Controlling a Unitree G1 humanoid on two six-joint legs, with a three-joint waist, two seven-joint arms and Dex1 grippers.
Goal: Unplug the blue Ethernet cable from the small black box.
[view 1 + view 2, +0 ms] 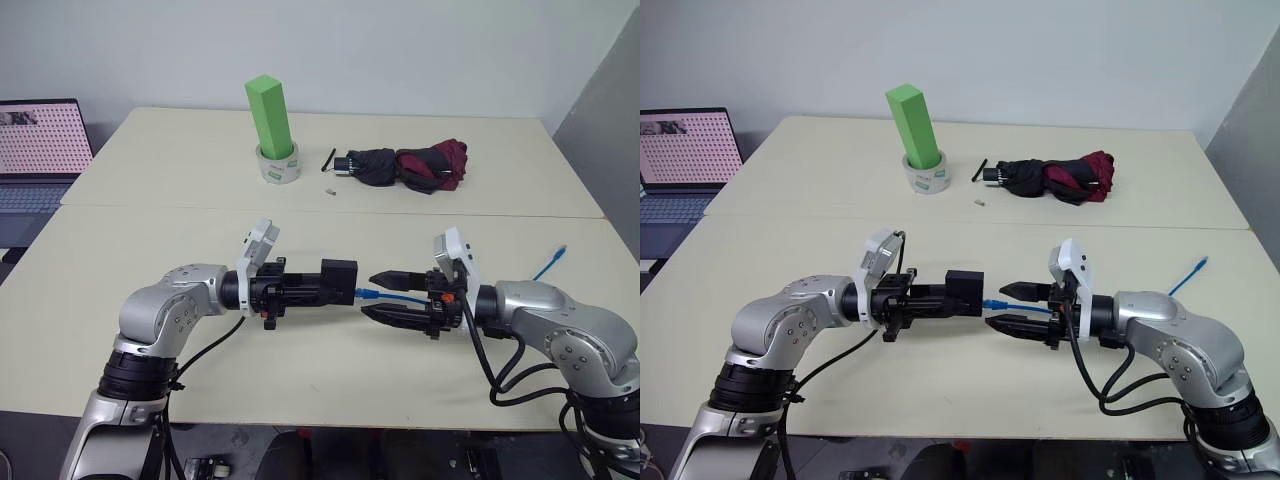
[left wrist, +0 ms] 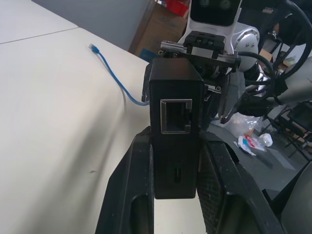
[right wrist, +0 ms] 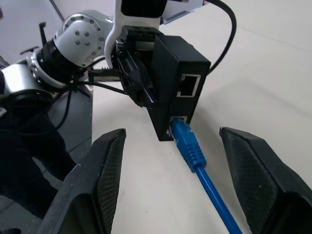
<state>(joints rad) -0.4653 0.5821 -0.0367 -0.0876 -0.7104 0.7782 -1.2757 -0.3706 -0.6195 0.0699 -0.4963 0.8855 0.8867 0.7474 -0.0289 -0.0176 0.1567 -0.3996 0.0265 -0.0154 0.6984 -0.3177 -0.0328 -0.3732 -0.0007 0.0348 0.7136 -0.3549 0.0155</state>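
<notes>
My right claw (image 1: 992, 306) stands released, its 2 ribbed black fingers (image 3: 109, 168) spread to either side of the thin bright-blue Ethernet cable (image 3: 191, 146) without touching it. My left claw (image 1: 325, 283) is clenched on the small matte-black square box (image 2: 174, 126), holding it up off the desk above the middle of the near edge.

In the right wrist view the blue plug sits at the box's lower port, apparently still seated or only barely backed out; I cannot tell which. A 2nd port above it is empty. From the plug the cord runs under my right arm and ends in a free plug lying on the desk near the right edge (image 1: 561, 249).

I judge the unplugging unfinished. Next I would close the right fingers on the moulded plug body rather than the limp cord, then draw straight away from the box while the left keeps it steady. The plug's smooth plastic could slip.
</notes>
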